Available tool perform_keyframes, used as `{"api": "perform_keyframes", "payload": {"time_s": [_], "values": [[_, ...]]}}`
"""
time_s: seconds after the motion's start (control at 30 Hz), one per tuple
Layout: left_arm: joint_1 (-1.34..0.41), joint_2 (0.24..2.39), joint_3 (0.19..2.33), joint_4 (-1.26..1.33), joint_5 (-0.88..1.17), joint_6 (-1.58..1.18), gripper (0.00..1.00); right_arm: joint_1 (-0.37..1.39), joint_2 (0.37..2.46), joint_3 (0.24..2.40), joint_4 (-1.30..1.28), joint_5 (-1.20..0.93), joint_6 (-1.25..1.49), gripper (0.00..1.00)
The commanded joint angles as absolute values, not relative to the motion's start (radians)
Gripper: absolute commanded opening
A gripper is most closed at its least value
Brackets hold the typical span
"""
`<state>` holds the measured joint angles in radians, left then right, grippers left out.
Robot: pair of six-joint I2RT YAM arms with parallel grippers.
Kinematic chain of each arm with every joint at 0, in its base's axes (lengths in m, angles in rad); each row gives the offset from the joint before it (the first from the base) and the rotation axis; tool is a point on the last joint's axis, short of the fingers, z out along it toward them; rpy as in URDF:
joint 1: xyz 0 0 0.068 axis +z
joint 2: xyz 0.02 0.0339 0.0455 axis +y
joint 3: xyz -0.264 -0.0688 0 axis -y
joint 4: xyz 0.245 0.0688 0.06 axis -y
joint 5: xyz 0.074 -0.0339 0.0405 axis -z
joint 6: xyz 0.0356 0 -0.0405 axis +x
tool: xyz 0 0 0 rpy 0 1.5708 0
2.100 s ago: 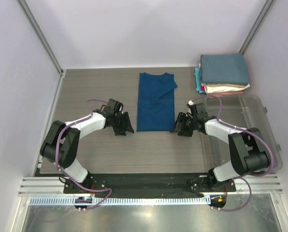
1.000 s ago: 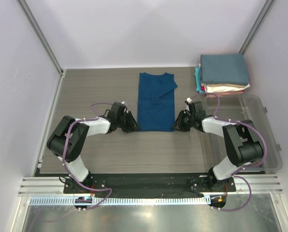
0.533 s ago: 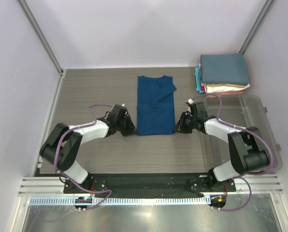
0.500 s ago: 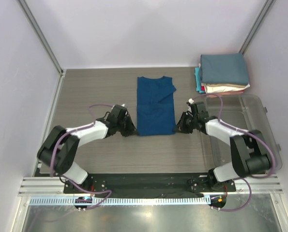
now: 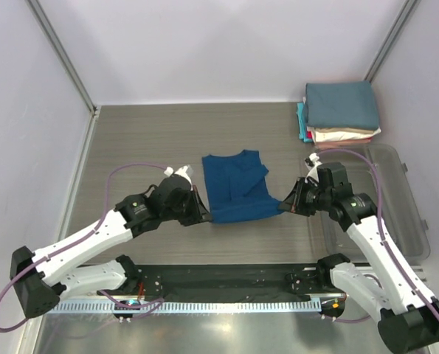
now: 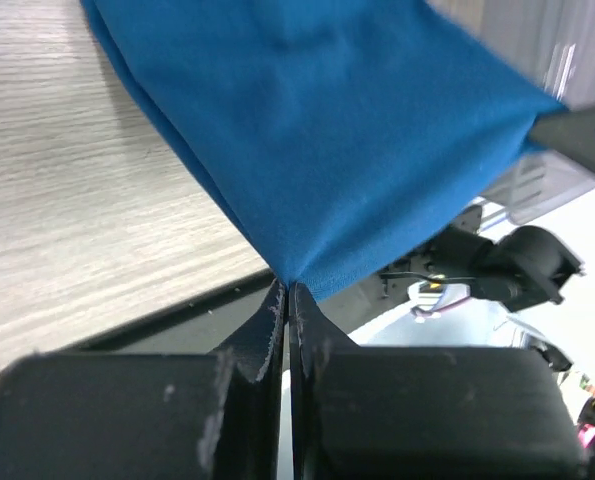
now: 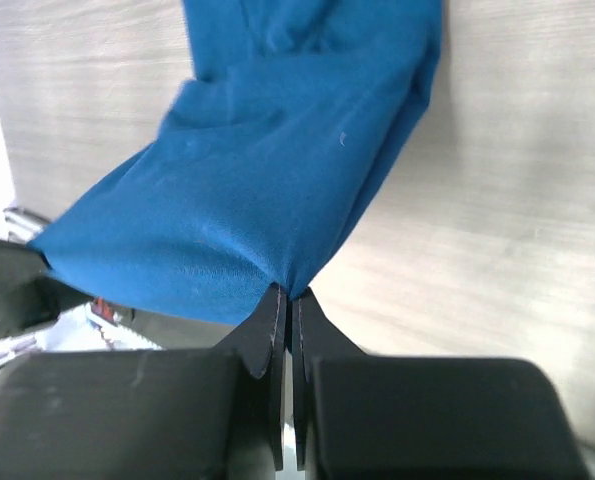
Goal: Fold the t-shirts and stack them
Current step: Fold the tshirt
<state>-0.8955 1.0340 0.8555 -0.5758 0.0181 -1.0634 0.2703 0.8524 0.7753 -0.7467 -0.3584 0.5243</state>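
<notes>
The royal-blue t-shirt [image 5: 236, 186] is folded into a narrow strip, its near end lifted off the table and its far end resting on the wood. My left gripper [image 5: 206, 217] is shut on the near left corner of the blue t-shirt [image 6: 327, 150]. My right gripper [image 5: 285, 207] is shut on the near right corner of the same t-shirt [image 7: 267, 190]. A stack of folded t-shirts [image 5: 340, 111], slate-blue on top with teal, pink and cream below, sits at the back right.
A clear plastic bin [image 5: 396, 193] stands along the right side, beside my right arm. Grey walls and metal posts close in the table. A black base rail [image 5: 226, 276] runs along the near edge.
Both grippers closed on the near corners of the blue t-shirt and lifted them toward the near edge. The shirt slid nearer and both arms rose from the table.
</notes>
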Motion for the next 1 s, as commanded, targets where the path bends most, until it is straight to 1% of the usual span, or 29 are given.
{"api": "perform_keyframes", "payload": {"time_s": [0.0, 0.07, 0.17, 0.37, 0.63, 0.97], "values": [[-0.897, 1.009, 0.943, -0.779, -0.066, -1.085, 0.00, 0.268, 0.813, 0.882, -0.920, -0.331, 0.502, 0.01], [-0.896, 1.028, 1.006, -0.817, -0.144, -1.048, 0.00, 0.268, 0.833, 0.931, -0.925, -0.308, 0.496, 0.01], [-0.882, 1.072, 1.092, -0.874, -0.192, -1.000, 0.00, 0.267, 0.917, 1.003, -0.920, -0.263, 0.462, 0.01], [-0.795, 1.201, 1.166, -0.825, -0.130, -0.927, 0.00, 0.268, 1.104, 1.139, -0.878, -0.186, 0.404, 0.01], [-0.641, 1.328, 1.232, -0.776, -0.035, -0.839, 0.00, 0.262, 1.311, 1.223, -0.782, -0.189, 0.370, 0.01], [-0.520, 1.538, 1.334, -0.744, 0.052, -0.749, 0.00, 0.219, 1.546, 1.360, -0.692, -0.221, 0.345, 0.01]]}}
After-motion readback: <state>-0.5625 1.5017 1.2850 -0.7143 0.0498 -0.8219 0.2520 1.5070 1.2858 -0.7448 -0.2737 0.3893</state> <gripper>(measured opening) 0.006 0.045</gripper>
